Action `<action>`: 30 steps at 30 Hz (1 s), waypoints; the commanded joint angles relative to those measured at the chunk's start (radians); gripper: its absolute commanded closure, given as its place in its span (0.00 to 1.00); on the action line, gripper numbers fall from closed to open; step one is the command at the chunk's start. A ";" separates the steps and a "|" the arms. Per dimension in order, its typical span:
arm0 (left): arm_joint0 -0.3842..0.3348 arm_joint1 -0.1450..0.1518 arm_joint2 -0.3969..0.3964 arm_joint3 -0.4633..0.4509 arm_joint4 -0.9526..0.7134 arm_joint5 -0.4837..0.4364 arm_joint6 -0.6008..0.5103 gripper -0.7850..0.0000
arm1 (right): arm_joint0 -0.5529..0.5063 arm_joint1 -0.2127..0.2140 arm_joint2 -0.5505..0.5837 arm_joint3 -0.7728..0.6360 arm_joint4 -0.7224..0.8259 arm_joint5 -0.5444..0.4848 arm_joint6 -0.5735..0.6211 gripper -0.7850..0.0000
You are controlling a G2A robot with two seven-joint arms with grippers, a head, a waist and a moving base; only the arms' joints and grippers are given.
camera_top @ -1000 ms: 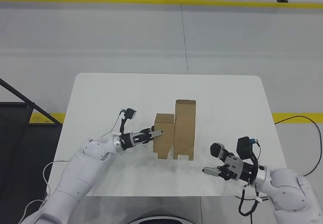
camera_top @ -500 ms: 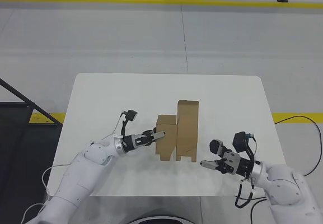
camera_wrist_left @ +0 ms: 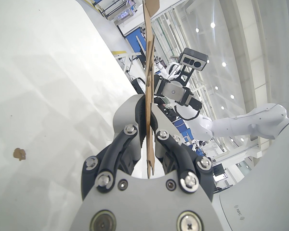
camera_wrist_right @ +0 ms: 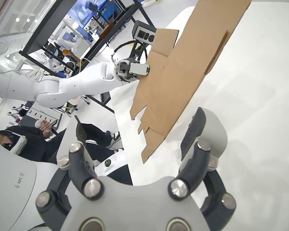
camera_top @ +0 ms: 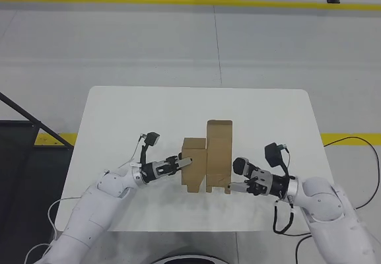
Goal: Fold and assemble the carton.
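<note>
The right gripper point(camera_top: 235, 177), fingers spread, has moved left from the table's point(camera_top: 144, 112) near right to the upright carton's point(camera_top: 208, 158) right edge. Mid-table, the left gripper point(camera_top: 181, 163) still pinches the carton's left edge.

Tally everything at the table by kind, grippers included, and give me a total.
Flat brown cardboard carton: 1
Small brown scrap: 1
White rectangular table: 1
Robot grippers: 2, the left gripper and the right gripper
Total: 5
</note>
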 commanded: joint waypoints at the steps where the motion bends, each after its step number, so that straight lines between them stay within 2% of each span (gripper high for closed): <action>1: 0.000 0.000 0.000 0.000 0.000 0.000 0.000 1.00 | 0.000 0.000 0.000 0.000 0.001 0.000 0.002 0.00; 6: 0.011 0.001 0.003 -0.027 0.019 0.026 0.019 1.00 | 0.000 -0.001 -0.013 0.004 -0.004 0.024 -0.013 0.00; 9: 0.014 0.002 0.000 -0.038 0.021 0.049 0.038 1.00 | 0.031 0.004 -0.051 0.056 0.123 -0.039 0.072 0.00; 16: 0.011 0.006 0.008 -0.031 -0.049 0.009 -0.010 1.00 | 0.120 0.012 -0.101 0.178 0.281 -0.015 0.163 0.00; 23: 0.004 0.007 0.020 -0.015 -0.078 -0.013 -0.029 1.00 | 0.190 0.010 -0.171 0.248 0.332 -0.010 0.167 0.00; 24: 0.003 0.007 0.021 -0.013 -0.080 -0.015 -0.027 1.00 | 0.195 0.011 -0.178 0.255 0.337 -0.012 0.165 0.08; 27: 0.001 0.007 0.025 -0.007 -0.084 -0.018 -0.020 1.00 | 0.208 0.012 -0.202 0.262 0.352 -0.015 0.162 0.17; 30: 0.000 0.007 0.026 -0.004 -0.087 -0.023 -0.012 1.00 | 0.216 0.016 -0.217 0.269 0.356 -0.021 0.156 0.39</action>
